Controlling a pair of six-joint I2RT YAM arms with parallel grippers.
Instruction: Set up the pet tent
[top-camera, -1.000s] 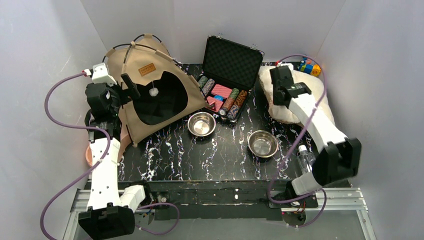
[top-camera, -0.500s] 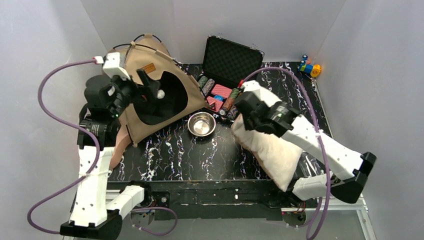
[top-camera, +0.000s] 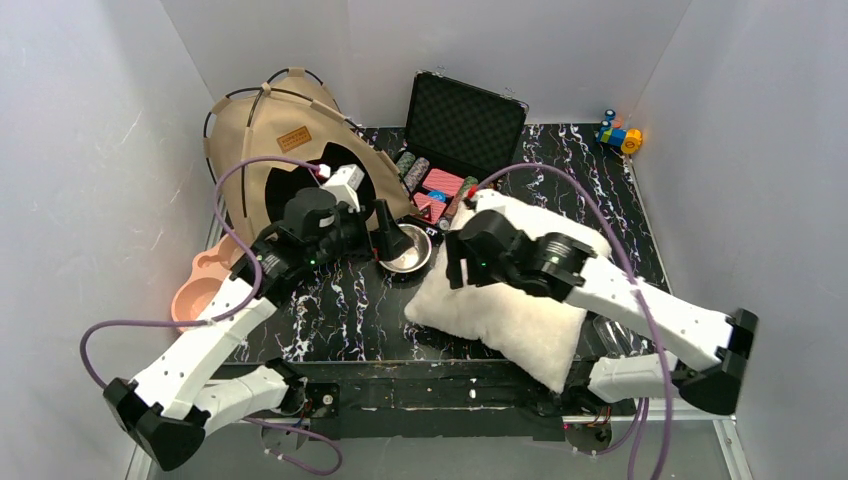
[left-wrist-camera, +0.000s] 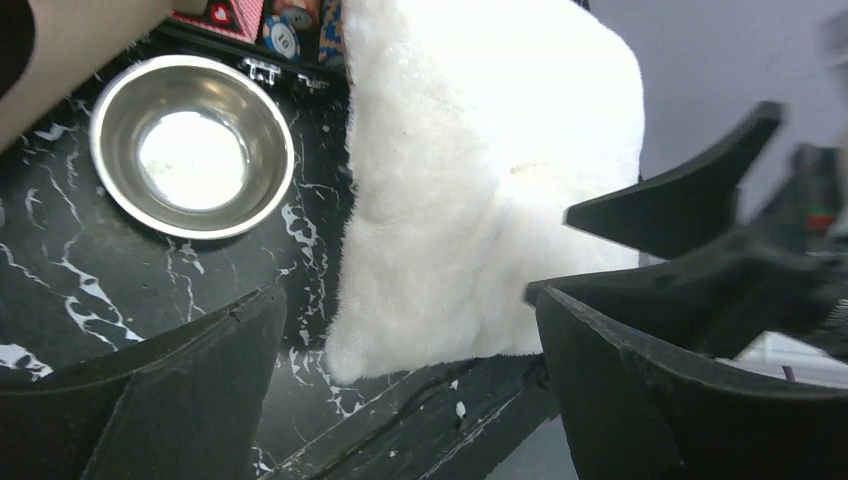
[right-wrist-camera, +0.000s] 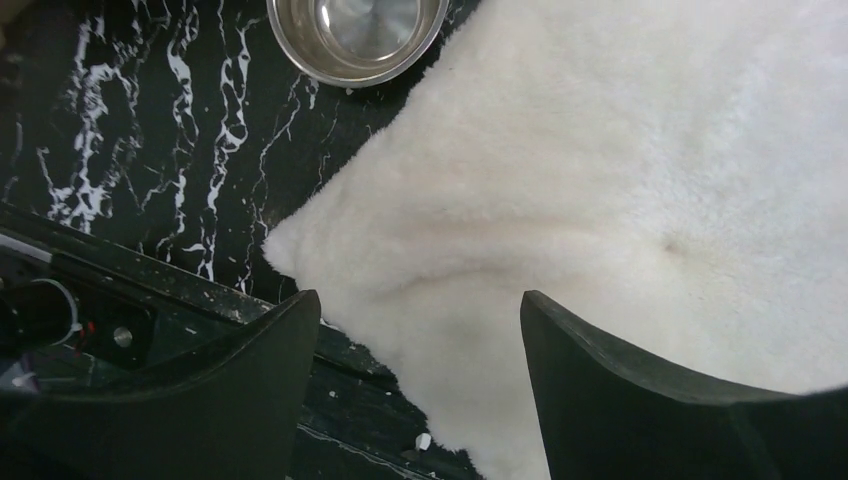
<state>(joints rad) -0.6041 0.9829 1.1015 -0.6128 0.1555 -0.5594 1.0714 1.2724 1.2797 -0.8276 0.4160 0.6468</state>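
Note:
The pet tent (top-camera: 270, 130), tan canvas with black poles, a brown label and a dark arched opening, stands at the back left; one tan corner (left-wrist-camera: 70, 40) shows in the left wrist view. My left gripper (top-camera: 393, 240) hangs open and empty (left-wrist-camera: 410, 370) over a steel bowl (left-wrist-camera: 190, 145) beside the fluffy white cushion (left-wrist-camera: 480, 180). My right gripper (top-camera: 452, 268) is open just above the cushion's near-left corner (right-wrist-camera: 420, 330), gripping nothing. The cushion (top-camera: 510, 310) lies flat at the front middle of the table.
An open black case of poker chips (top-camera: 455, 150) stands at the back centre. The steel bowl (top-camera: 405, 250) sits under my left gripper. A pink double pet bowl (top-camera: 205, 285) lies at the table's left edge, a coloured toy (top-camera: 618, 135) is at the back right, and a clear bottle (top-camera: 610, 330) lies under the right arm.
The right gripper carried the cushion from the back right to the front middle, then opened and let go. The left arm swung from the tent's front rightward to over the steel bowl.

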